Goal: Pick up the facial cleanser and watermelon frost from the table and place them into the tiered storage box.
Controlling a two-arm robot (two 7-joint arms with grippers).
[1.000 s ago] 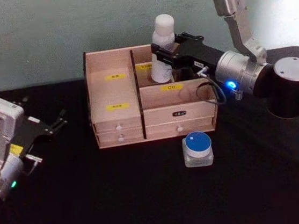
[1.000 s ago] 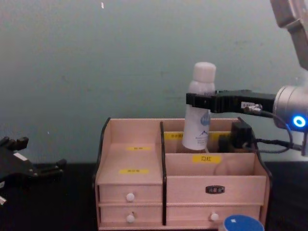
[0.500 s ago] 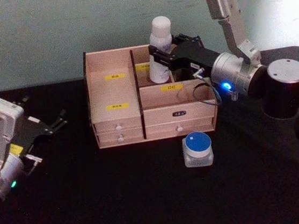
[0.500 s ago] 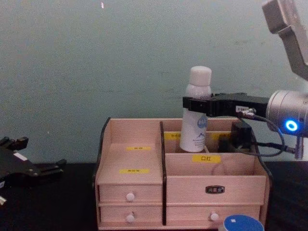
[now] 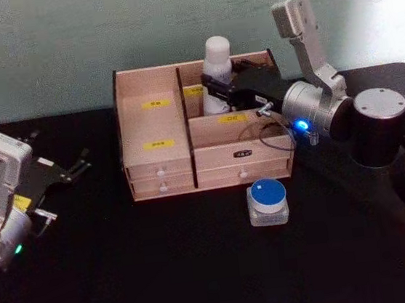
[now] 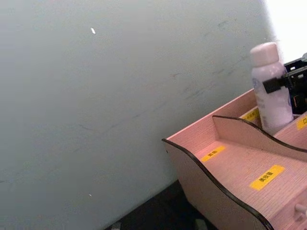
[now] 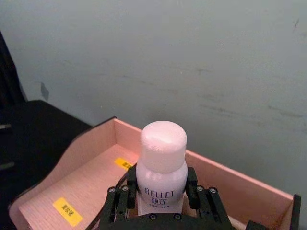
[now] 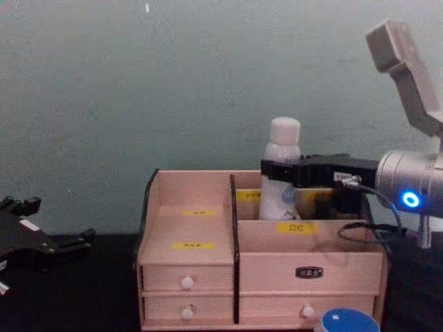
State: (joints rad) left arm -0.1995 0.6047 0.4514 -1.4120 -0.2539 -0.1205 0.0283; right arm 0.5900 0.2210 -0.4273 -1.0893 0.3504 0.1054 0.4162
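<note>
Status: first of two items roughly at its destination, not released.

- The right pincer reaches over the tiered storage box from its right side. Its jaws are clamped on the facial cleanser just below the shoulder (the right wrist view shows a finger on each side of the body, under the cap).
- The bottle stands upright, with its lower half down inside the rear right compartment. The compartment wall hides its base, so you cannot tell whether it is seated on the floor.
- The watermelon frost sits on the worktop just in front of the box's right half, apart from it, with its blue lid up. It is untouched.
- The left pincer is parked well to the left of the box, low over the worktop. Its jaws are spread and hold nothing.

Containers:
- Rear right compartment: the cleanser.
- Left stepped tiers: bare wood and yellow labels, nothing in them.
- Front right tier: looks empty.
- The white-knobbed drawers are all shut.

Judgement: about halfway.

Left for you:
- Confirm the bottle is seated.
- Open the jaws and withdraw.
- Fetch the jar and place it in a free compartment.
</note>
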